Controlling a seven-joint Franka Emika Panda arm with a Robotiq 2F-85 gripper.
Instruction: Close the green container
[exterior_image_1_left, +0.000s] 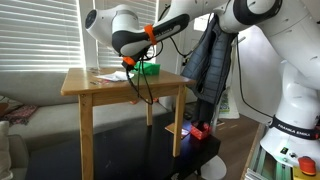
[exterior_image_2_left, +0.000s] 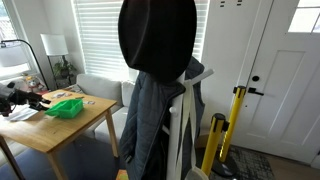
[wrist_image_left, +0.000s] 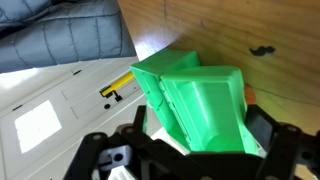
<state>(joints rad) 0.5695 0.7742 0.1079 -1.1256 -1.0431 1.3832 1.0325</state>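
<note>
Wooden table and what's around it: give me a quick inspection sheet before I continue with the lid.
Surface: wooden table, bare wood showing beside the papers.
Job's things: green box on the table; its lid is not down.
Clutter: white papers next to the box.
Grippers: gripper is beside the box, at the edge of its open lid, with its jaws apart on either side; whether they touch it cannot be told.
Cables: dark cable hangs from the arm in front of the table.
Surroundings: jacket on a rack, lamp, door, window blinds.
</note>
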